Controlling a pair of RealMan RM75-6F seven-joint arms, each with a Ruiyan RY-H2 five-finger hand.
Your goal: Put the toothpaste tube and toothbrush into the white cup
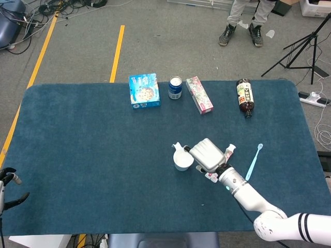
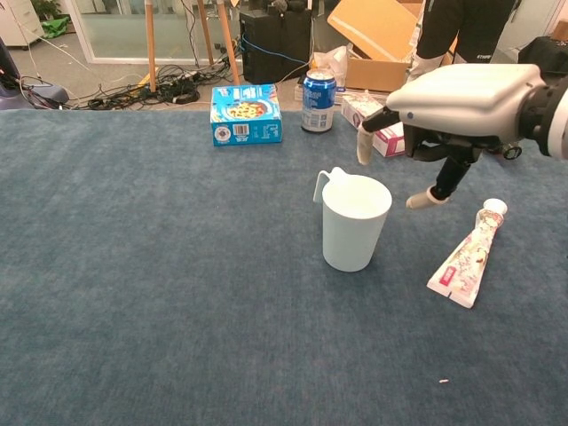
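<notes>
The white cup (image 1: pixel 183 158) (image 2: pixel 355 222) stands upright near the table's middle. The toothpaste tube (image 2: pixel 468 257) lies flat to its right, cap pointing away; in the head view the tube (image 1: pixel 230 149) is mostly hidden under my right hand. A light blue toothbrush (image 1: pixel 253 161) lies further right, seen only in the head view. My right hand (image 1: pixel 207 154) (image 2: pixel 466 98) hovers palm down just right of the cup, above table level, fingers apart and holding nothing. My left hand (image 1: pixel 8 185) shows at the bottom left corner, off the table, fingers apart.
Along the far edge stand a blue box (image 1: pixel 144 90), a soda can (image 1: pixel 175 88), a pink box (image 1: pixel 199 94) and a lying dark bottle (image 1: pixel 245 96). The blue table cover (image 1: pixel 93 155) spreads wide to the left of the cup.
</notes>
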